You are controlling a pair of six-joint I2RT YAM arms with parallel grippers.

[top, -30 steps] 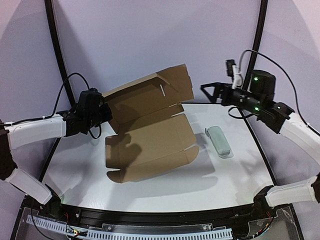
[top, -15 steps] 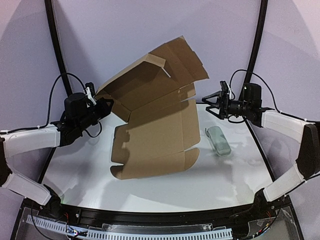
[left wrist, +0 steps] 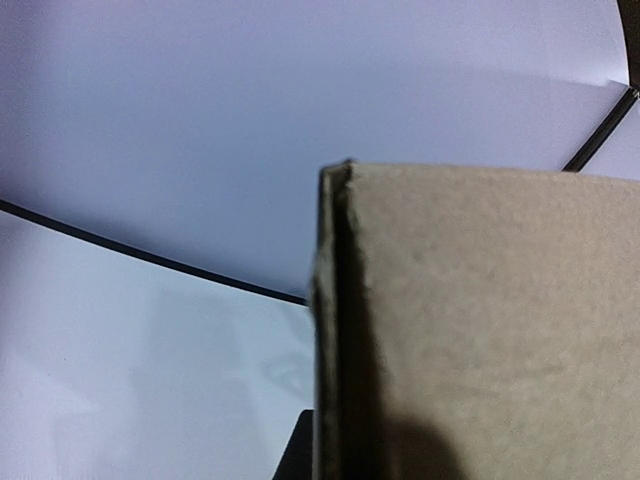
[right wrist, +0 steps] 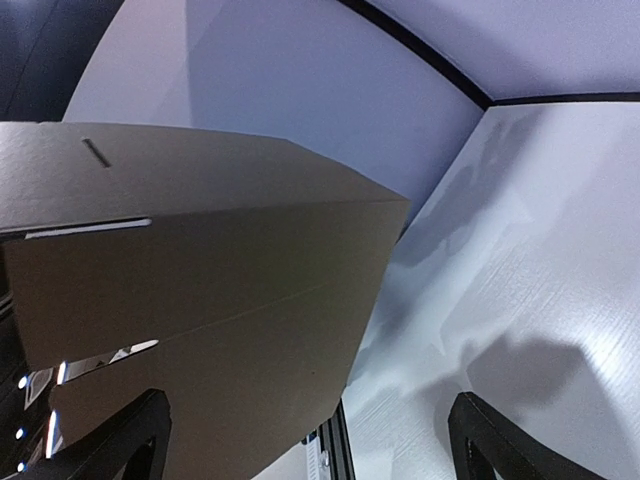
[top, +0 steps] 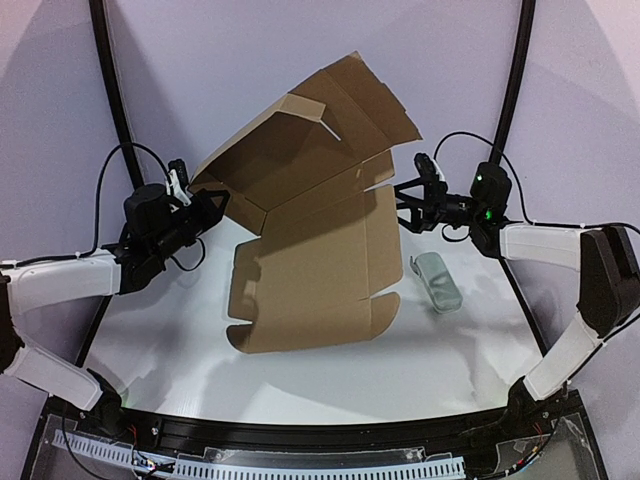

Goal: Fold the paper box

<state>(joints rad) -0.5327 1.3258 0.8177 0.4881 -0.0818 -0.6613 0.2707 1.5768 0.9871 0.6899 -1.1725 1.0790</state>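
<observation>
Jaws on the left, pinching the left edge of the paper box [top: 310, 290], have tipped it higher, while the spread right jaws have neared its right flap for folding.

The top external view looks down from high behind the near edge of the white table [top: 330, 390], facing the pale curved back wall [top: 250, 60]. It is wide enough to hold the whole brown corrugated cardboard box [top: 310, 260]. The left wrist view sits almost against that box [left wrist: 480, 330], whose edge fills the lower right, with table and wall beyond. The right wrist view looks down between the black fingertips [right wrist: 490, 445] of the right gripper [right wrist: 310, 445], close to the box [right wrist: 200, 260]. All three views share the box, table and wall.
</observation>
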